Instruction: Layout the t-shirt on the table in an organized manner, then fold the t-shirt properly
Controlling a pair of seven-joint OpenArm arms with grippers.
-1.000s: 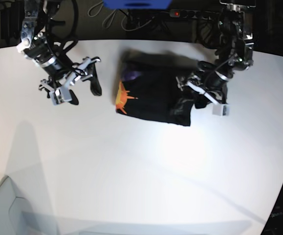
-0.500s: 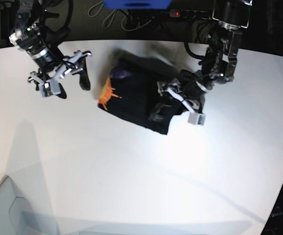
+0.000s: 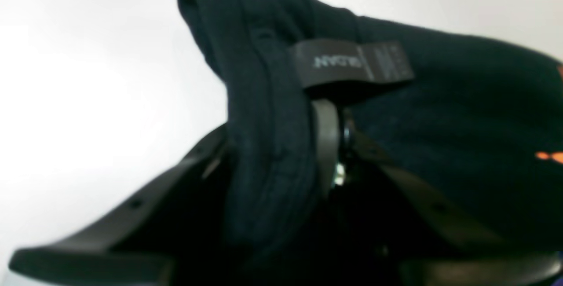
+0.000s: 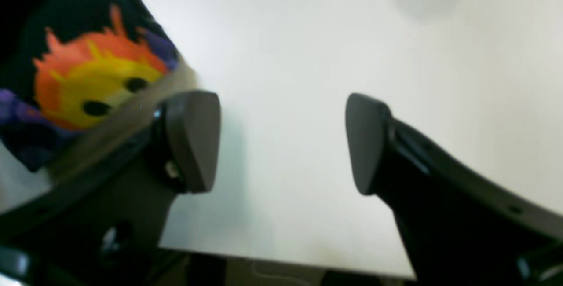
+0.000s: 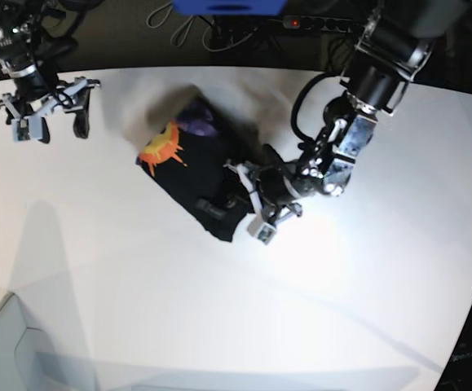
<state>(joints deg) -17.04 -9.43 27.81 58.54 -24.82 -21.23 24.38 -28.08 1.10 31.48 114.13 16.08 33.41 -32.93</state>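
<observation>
T-shirt [image 5: 195, 167] lies bunched, roughly folded, on the table [image 5: 219, 309], toward its far edge, print at the end away from the left hand. Soft, limp, light cloth: it will sag and drag, not hold shape. Thick collar band with its tag [image 3: 352, 64] gives a firm purchase; corners or hem would spread it better. Left hand [image 5: 256, 204] is clamped on the collar fold, cloth between both fingers. Right hand [image 4: 281, 143], off past the print end, gapes wide, holding nothing.
</observation>
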